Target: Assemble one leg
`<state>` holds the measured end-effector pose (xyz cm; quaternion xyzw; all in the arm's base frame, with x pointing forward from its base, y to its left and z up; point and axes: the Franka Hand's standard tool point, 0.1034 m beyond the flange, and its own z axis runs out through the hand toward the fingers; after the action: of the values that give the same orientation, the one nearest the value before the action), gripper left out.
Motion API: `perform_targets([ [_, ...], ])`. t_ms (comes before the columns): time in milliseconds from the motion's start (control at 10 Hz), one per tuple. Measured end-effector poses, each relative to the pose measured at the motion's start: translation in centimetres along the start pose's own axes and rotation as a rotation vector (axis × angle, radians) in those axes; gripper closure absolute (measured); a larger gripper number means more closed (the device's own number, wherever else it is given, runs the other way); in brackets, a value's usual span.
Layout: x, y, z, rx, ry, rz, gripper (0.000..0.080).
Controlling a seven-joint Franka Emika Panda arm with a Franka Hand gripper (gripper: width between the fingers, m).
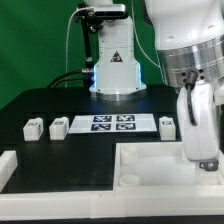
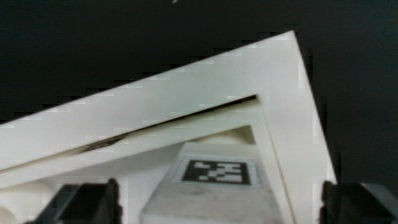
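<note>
Three small white legs with tags show in the exterior view: two at the left [image 1: 31, 127] [image 1: 58, 127] and one [image 1: 167, 125] right of the marker board [image 1: 112, 123]. The large white tabletop [image 1: 150, 172] lies at the front. My gripper [image 1: 206, 158] hangs over the tabletop's right part, right at a fourth leg in its corner. In the wrist view my gripper [image 2: 221, 206] is open, its dark fingers [image 2: 86, 204] wide apart and holding nothing. Below it I see a corner of the tabletop [image 2: 267, 80] and a tagged leg in it. No other leg shows in the wrist view.
A white bracket-like piece [image 1: 8, 166] lies at the front on the exterior view's left. The robot's base [image 1: 113, 60] with cables stands behind the marker board. The table top is black.
</note>
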<state>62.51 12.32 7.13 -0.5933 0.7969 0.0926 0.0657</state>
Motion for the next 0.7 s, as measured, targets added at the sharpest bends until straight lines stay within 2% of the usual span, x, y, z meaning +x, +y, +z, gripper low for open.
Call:
perform_targets([
  [200,-0.8,0.8,-1.2,-0.01,-0.005,-0.08,0.0158],
  [300,-1.1,1.3,-1.7,-0.034,-0.007,-0.126,0.0158],
  [500,-0.9,1.1,-0.8,-0.056,-0.003,-0.289,0.015],
  [600,-0.7,1.1,-0.5,-0.086,-0.006,-0.33,0.015],
  [700,-0.9,0.9,-0.5,-0.079,-0.007,-0.327,0.015],
])
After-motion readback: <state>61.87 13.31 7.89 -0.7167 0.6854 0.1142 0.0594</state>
